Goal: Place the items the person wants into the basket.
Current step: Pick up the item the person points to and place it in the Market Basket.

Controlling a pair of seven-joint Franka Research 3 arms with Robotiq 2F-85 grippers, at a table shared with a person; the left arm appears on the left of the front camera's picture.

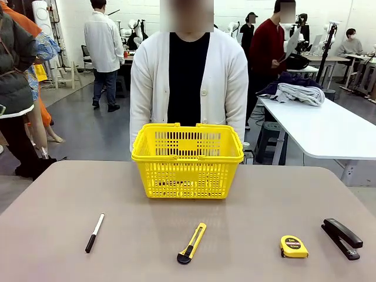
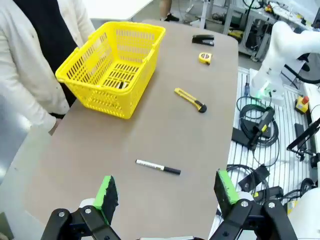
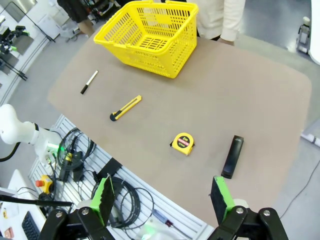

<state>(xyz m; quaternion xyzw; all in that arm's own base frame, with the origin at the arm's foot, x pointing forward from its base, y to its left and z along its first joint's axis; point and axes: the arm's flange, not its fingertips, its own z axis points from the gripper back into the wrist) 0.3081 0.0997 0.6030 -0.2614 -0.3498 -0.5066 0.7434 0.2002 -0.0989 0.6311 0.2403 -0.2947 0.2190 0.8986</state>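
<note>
The yellow basket (image 1: 188, 158) stands at the table's far side, right in front of the person (image 1: 188, 76) in a white cardigan. A thin dark thing (image 2: 118, 84) lies on its floor. A white marker with a black cap (image 1: 94, 232) rests near the front left, and a small yellow tape measure (image 1: 293, 247) near the front right. My left gripper (image 2: 166, 196) hovers open, high above the near edge, with the marker (image 2: 157, 167) just beyond it. My right gripper (image 3: 162, 196) is open too, well off the table's edge, with the tape measure (image 3: 183, 143) ahead of it.
A yellow-and-black utility knife (image 1: 192, 242) lies front centre and a black stapler (image 1: 341, 237) at the front right. Cables and floor rails (image 3: 120, 200) run below the table's near edge. Other people and a white table (image 1: 329, 129) stand behind.
</note>
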